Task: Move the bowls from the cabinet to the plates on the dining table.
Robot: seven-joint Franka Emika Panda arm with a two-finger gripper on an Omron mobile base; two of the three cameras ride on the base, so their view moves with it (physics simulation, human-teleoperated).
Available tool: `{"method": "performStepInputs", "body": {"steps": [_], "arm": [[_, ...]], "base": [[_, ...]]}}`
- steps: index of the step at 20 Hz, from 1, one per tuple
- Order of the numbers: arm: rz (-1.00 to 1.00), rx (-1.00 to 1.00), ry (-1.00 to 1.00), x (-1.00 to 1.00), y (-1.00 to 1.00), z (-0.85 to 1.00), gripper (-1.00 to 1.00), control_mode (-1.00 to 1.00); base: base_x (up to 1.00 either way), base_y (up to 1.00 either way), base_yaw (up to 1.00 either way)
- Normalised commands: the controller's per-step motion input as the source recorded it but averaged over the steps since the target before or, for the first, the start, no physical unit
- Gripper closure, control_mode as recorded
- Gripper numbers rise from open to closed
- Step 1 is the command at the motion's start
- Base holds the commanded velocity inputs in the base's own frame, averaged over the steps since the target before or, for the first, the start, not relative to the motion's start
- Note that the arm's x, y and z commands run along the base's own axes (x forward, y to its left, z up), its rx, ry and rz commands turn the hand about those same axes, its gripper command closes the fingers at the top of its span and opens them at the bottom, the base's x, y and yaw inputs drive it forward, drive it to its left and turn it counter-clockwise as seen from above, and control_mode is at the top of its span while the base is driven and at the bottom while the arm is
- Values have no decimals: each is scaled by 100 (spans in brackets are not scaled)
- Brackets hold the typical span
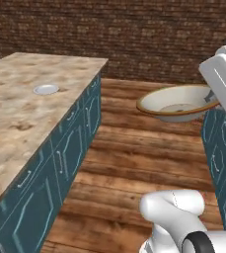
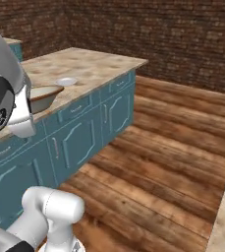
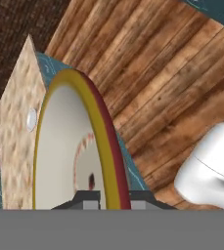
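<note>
No text, label, brand, number or sign can be read in any of the views.

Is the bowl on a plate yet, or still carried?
Carried: the bowl hangs over the floor, rim pinched by the gripper; the plate is bare.

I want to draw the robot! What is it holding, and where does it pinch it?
A bowl. The shut gripper pinches its tan-brown rim, one finger on each side, carrying it above the wooden floor.
</note>
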Motion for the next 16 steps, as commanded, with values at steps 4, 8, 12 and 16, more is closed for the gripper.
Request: {"method": "performStepInputs", "body": {"steps": [4, 8, 12, 16], "arm": [[0, 0, 0, 0, 0, 0, 100, 100], [0, 0, 0, 0, 0, 0, 100, 100], [0, 0, 0, 0, 0, 0, 100, 100], [0, 0, 0, 0, 0, 0, 100, 100]], "base": [[100, 0, 63], [100, 0, 67], [97, 0, 70], [86, 0, 69]]}}
